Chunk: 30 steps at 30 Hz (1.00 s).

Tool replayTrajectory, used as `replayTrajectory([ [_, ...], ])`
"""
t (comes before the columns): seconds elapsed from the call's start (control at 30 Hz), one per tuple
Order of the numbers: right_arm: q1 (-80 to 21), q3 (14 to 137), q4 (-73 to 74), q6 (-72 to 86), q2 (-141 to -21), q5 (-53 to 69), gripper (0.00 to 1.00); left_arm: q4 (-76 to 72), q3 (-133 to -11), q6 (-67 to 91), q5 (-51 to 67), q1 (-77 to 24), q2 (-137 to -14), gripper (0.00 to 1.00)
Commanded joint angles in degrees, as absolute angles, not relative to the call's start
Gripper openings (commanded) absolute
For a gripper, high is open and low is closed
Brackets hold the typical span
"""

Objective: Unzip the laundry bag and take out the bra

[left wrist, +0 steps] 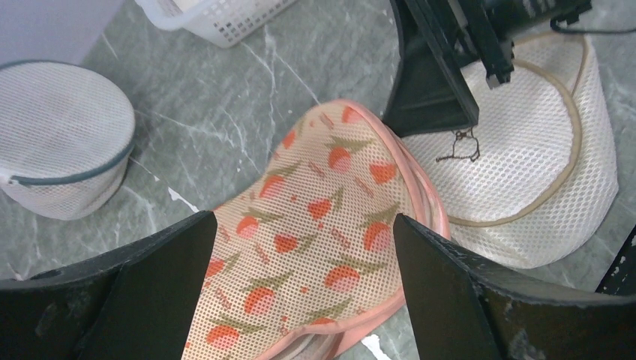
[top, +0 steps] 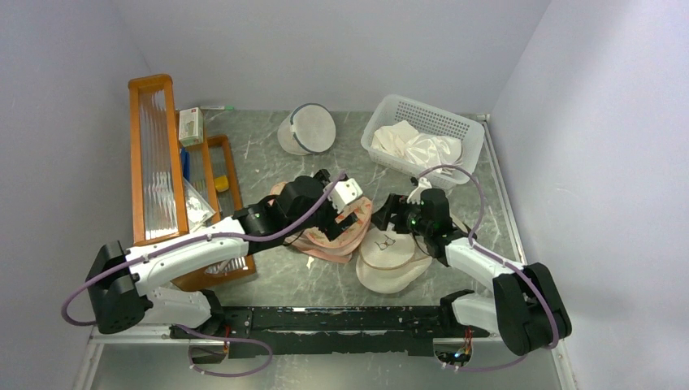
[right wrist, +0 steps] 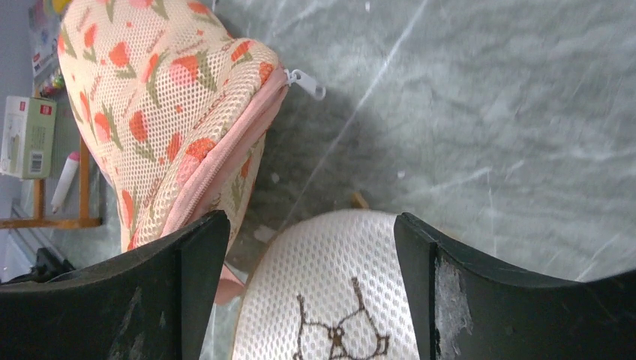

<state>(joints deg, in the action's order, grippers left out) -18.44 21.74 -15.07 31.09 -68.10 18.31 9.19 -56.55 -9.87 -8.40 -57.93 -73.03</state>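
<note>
With our left gripper [left wrist: 305,217] and right gripper [right wrist: 311,217] both spread wide and empty, the laundry bag [right wrist: 150,112] lies under the left, its zipper pull [right wrist: 307,81] at the right's 12 o'clock, so closing here risks pinching the cream pouch [right wrist: 330,300] instead.

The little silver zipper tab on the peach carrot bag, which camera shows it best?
The right wrist view: the silver zipper pull sticks out at the corner of the peach mesh laundry bag. The left wrist view shows only the bag's printed top and pink trim. In the top view the pull is too small to see.
</note>
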Motion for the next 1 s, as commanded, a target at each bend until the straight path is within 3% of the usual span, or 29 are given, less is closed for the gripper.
replayTrajectory([
  [0.0,-18.28,19.75,-8.40,35.32,-66.05,19.58,0.81,4.92,-54.95,-9.69,-8.51,-57.61,-68.96,1.00],
  [0.2,-18.35,16.86,3.30,41.85,-60.88,12.63,0.81,-0.55,-53.62,-8.32,-10.26,-56.79,-64.83,1.00],
  [0.33,-18.76,11.05,4.06,44.75,-54.79,16.43,0.81,-0.98,-63.61,-7.07,-13.48,-56.69,-67.39,0.99],
  [0.5,-19.51,13.83,12.29,42.52,-46.41,14.16,0.81,-7.80,-70.50,-10.97,-16.68,-56.00,-69.80,1.00],
  [0.8,-21.15,28.36,17.41,31.31,-51.37,9.40,0.83,-16.06,-59.34,-13.88,-18.39,-51.22,-65.89,1.00],
  [0.97,-32.15,33.55,12.84,24.60,-56.43,3.71,0.82,-20.90,-54.19,-18.12,-25.47,-50.81,-59.89,0.99],
])
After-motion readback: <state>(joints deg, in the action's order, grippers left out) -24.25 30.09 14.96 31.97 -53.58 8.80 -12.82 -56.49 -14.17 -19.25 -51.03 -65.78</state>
